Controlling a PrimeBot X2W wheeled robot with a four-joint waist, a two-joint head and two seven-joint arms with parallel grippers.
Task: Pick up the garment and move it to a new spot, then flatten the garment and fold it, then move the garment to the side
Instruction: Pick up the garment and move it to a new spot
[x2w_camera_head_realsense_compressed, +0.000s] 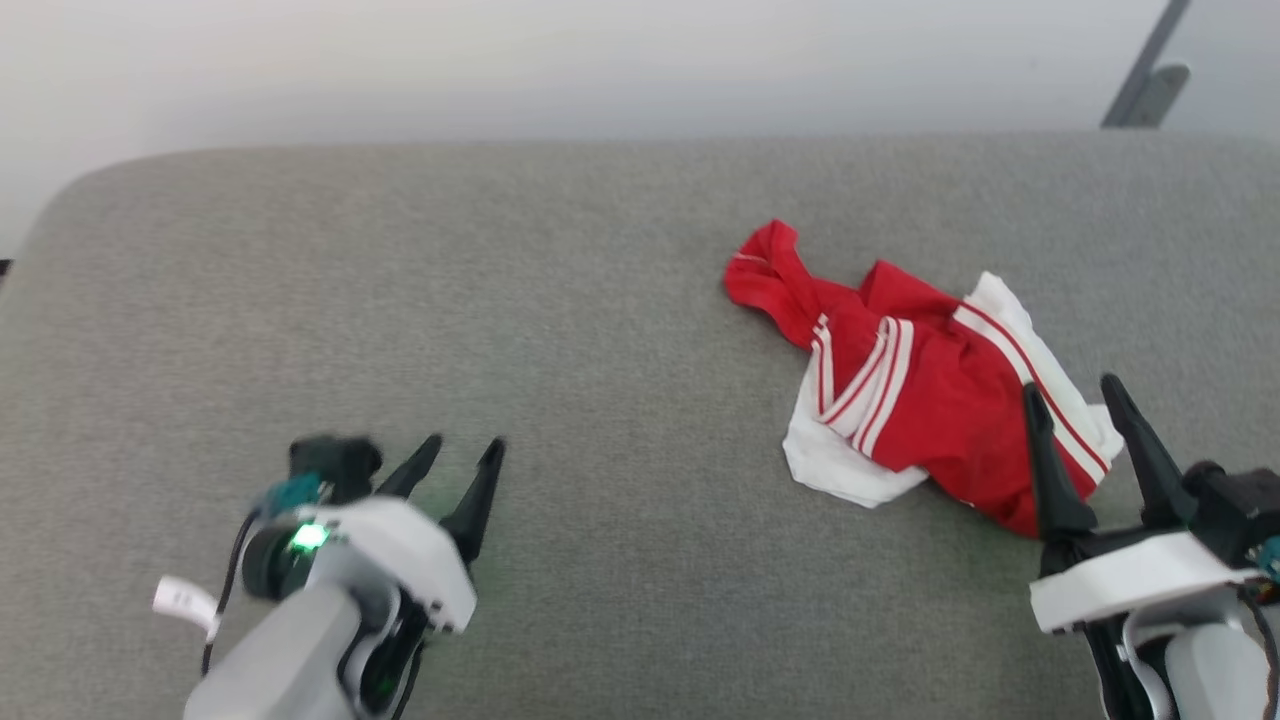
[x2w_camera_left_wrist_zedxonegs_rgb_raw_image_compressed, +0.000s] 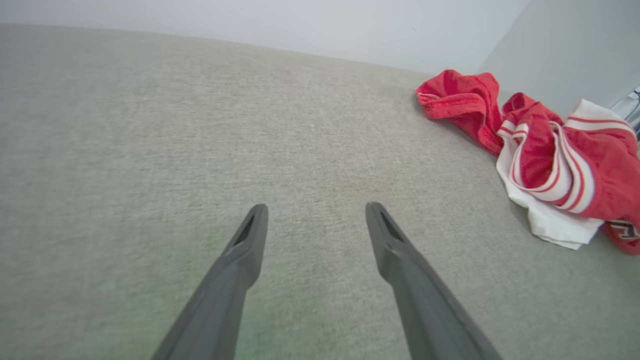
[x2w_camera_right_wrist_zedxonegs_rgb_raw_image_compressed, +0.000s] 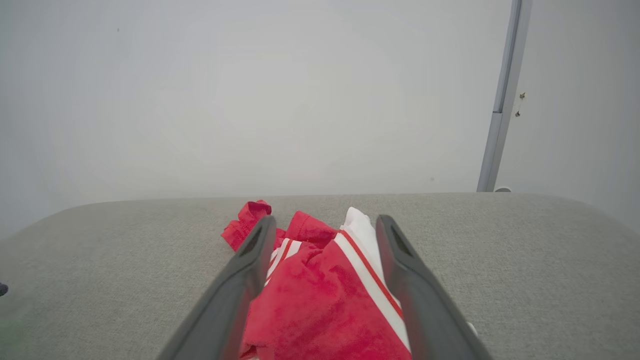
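Garment (x2w_camera_head_realsense_compressed: 930, 400) crumpled in a heap on grey table (x2w_camera_head_realsense_compressed: 600, 350). Right gripper (x2w_camera_head_realsense_compressed: 1070, 388) at garment's near edge, fingers spread wide, empty. Left gripper (x2w_camera_head_realsense_compressed: 463, 443) well apart to garment's left, fingers wide too, empty. Likely first pick: drop right fingers onto the thick red bunch, not the loose white sleeve end (x2w_camera_head_realsense_compressed: 840, 470). Nothing blocks the way; pole (x2w_camera_head_realsense_compressed: 1145, 70) well beyond garment

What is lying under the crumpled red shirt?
The red shirt lies directly on the grey fabric surface, which shows all around it. Whether anything is hidden beneath the bunched cloth cannot be seen, because the folds cover that spot.
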